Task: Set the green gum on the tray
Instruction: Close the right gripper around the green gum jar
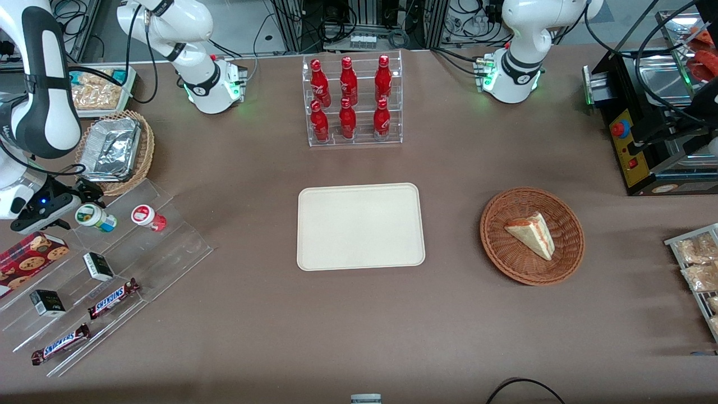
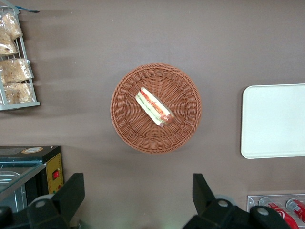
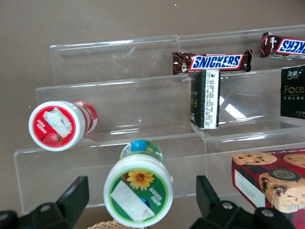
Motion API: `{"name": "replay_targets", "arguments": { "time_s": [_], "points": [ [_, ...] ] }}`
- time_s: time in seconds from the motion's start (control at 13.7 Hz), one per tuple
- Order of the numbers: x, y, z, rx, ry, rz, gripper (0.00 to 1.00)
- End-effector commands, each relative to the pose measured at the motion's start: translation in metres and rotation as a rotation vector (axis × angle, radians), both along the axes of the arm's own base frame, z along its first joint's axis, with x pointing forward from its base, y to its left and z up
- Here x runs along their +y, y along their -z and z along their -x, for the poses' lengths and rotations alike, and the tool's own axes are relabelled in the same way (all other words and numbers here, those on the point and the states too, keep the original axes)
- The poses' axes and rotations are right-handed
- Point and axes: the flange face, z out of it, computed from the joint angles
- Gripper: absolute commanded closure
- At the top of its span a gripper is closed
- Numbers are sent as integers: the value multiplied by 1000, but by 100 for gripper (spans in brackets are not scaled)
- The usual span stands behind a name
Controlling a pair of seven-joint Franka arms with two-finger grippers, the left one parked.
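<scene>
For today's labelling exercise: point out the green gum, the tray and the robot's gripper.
green gum (image 3: 138, 196): right wrist view, on its lid.
tray (image 1: 360, 226): front view, on its bare floor.
gripper (image 3: 143, 200): right wrist view, midway between its open fingers.

Your green gum (image 1: 95, 217), a small bottle with a green-rimmed white lid and blue base, lies tilted on the clear stepped rack (image 1: 112, 269) at the working arm's end. Your cream tray (image 1: 360, 226) sits flat mid-table, well apart.

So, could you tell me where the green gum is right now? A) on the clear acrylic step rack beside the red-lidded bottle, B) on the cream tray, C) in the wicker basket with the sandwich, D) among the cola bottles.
A: the green gum lies on the clear rack beside the red-lidded bottle, with the open gripper above it; the tray is bare.
</scene>
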Motion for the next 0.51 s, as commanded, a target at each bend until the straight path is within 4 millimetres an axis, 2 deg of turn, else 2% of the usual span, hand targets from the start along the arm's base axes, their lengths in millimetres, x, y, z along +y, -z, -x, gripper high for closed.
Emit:
{"name": "replay_targets", "arguments": {
  "time_s": [0.0, 0.07, 0.15, 0.22, 0.29, 0.36, 0.44],
  "points": [
    [-2, 7, 2, -14, -12, 3, 1],
    [-2, 7, 2, -12, -12, 3, 7],
    [-1, 7, 2, -13, -10, 1, 17],
    [-1, 5, 1, -16, -11, 2, 37],
    [1, 3, -1, -18, -12, 4, 68],
    [2, -1, -1, -20, -14, 3, 95],
    [4, -4, -3, -23, -16, 3, 100]
  ]
}}
